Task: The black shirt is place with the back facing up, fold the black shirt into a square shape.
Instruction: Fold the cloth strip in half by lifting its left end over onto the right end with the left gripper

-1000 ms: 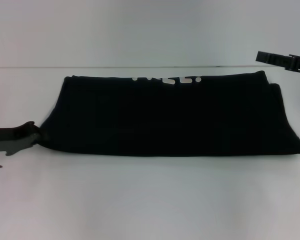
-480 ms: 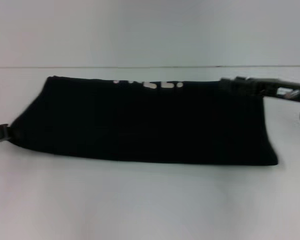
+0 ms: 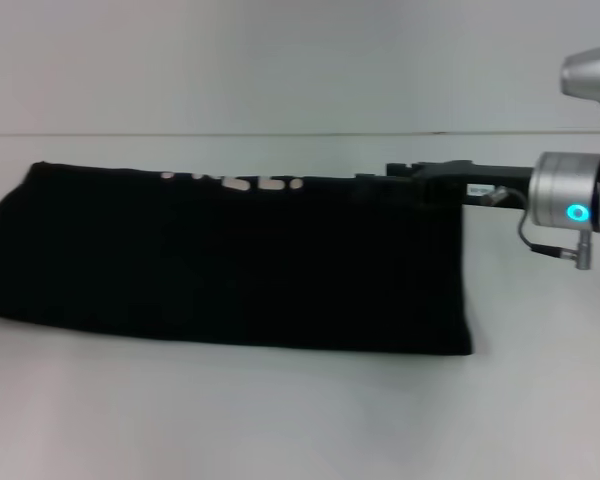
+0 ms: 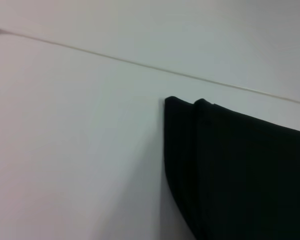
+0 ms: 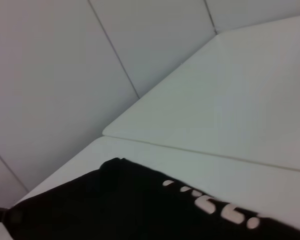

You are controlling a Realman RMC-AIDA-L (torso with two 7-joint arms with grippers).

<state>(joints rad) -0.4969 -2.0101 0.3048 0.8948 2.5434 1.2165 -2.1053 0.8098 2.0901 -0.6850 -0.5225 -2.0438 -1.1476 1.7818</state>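
Black shirt (image 3: 230, 260) lay as folded strip on white table (image 3: 280, 420); right gripper (image 3: 420, 178) at its far right corner, grip state unclear; weak hold could drop the corner, skewing fold

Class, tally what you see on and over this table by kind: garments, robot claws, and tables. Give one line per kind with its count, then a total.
Shirts: 1, the black shirt, folded into a long band.
Claws: 1, the right claw at the shirt's far right corner; the left claw is out of view.
Tables: 1, the white table.
Total: 3
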